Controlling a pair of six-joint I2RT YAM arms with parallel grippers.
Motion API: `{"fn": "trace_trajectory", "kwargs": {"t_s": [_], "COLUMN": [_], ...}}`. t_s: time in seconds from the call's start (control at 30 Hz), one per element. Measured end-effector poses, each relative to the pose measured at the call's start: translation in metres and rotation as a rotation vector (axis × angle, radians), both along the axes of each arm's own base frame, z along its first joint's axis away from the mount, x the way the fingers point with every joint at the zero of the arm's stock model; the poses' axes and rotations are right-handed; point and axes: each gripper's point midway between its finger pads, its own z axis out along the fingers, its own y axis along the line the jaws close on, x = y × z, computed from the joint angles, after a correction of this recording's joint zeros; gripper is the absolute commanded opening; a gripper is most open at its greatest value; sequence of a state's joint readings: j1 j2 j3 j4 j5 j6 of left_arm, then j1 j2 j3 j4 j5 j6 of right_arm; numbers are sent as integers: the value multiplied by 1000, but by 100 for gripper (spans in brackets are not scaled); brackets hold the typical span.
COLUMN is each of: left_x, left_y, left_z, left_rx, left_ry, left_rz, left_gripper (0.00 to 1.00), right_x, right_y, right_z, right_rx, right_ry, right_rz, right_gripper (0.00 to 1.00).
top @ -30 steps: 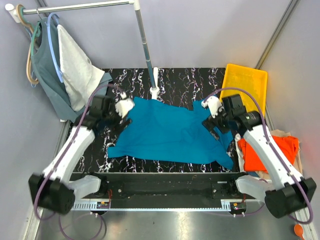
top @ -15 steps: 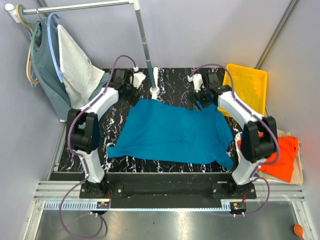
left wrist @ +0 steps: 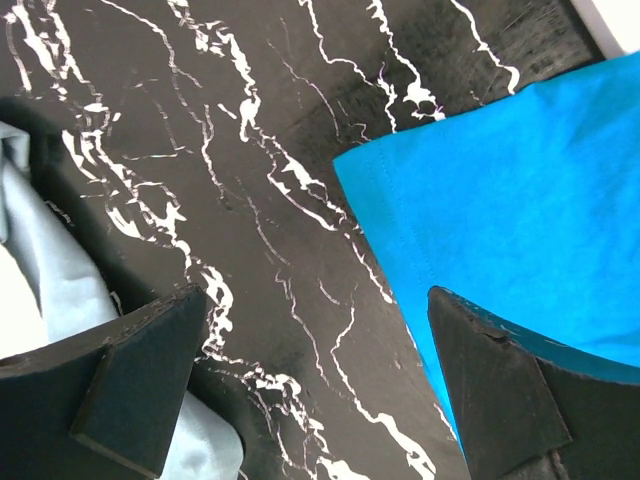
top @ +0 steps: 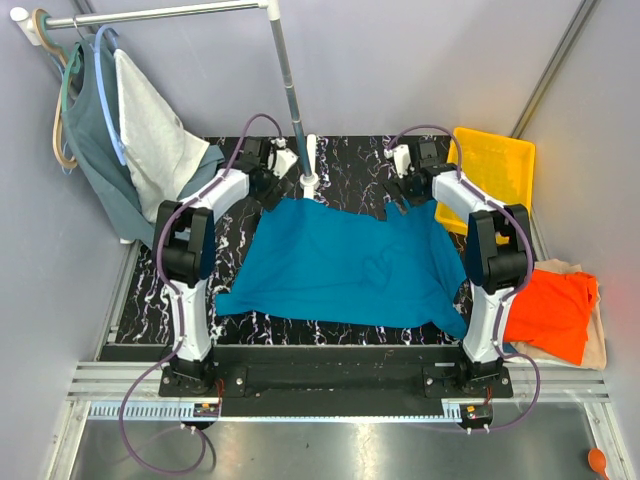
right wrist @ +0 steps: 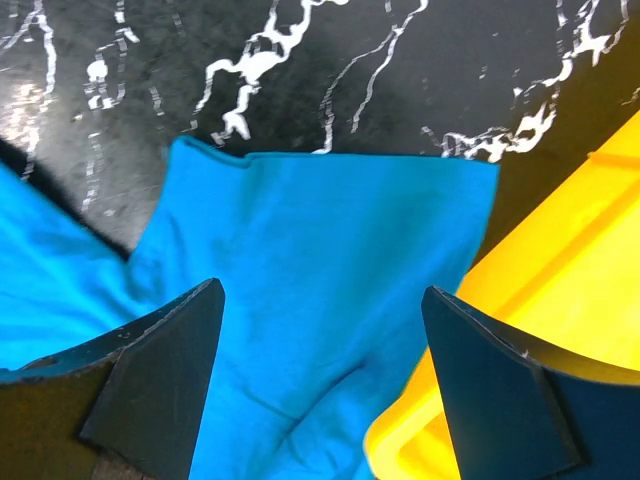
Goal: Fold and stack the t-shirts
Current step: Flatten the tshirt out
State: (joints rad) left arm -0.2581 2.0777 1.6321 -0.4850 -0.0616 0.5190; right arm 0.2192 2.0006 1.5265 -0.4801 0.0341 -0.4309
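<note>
While both arms are stretched out to the far edge of the marbled table [top: 350, 155], the teal-blue t-shirt [top: 350, 265] is seen spread flat across its middle, with a few wrinkles near the centre. The left gripper [left wrist: 315, 320] is held wide apart over the shirt's far left corner, nothing pinched. Bare tabletop is framed between its fingers, and the teal hem is overlapped by one finger [left wrist: 490, 390]. The right gripper [right wrist: 320, 310] is spread wide too, above the far right sleeve, which is seen between its fingers, just beside the yellow bin [right wrist: 560, 250]. No cloth is grasped by either. Off the table's right edge, the orange t-shirt [top: 550, 310] is piled on the cream one [top: 595, 350].
</note>
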Motion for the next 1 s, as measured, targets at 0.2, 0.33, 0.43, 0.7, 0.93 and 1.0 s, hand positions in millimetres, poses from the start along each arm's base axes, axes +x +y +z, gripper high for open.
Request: {"fn": "trace_trajectory", "kwargs": {"t_s": [0.2, 0.33, 0.43, 0.7, 0.93, 1.0], "left_x": [0, 4, 5, 10, 15, 16], "left_y": [-5, -10, -12, -7, 4, 7], "left_z": [-17, -24, -29, -33, -31, -31], "left_rx": [37, 60, 81, 142, 203, 221], "left_ry": [26, 29, 33, 25, 3, -5], "left_rz": [-13, -26, -35, -36, -22, -17], "left_gripper": [98, 98, 98, 98, 97, 97], "right_x": [9, 14, 17, 28, 42, 47], "right_y": [-11, -12, -13, -13, -15, -16], "right_z": [-7, -17, -24, -39, -37, -37], "right_rx": [-36, -57, -71, -96, -123, -134], "right_ry": [-5, 6, 14, 19, -10, -19], "right_rz": [8, 20, 29, 52, 62, 65], "right_gripper": [88, 88, 88, 87, 87, 87]}}
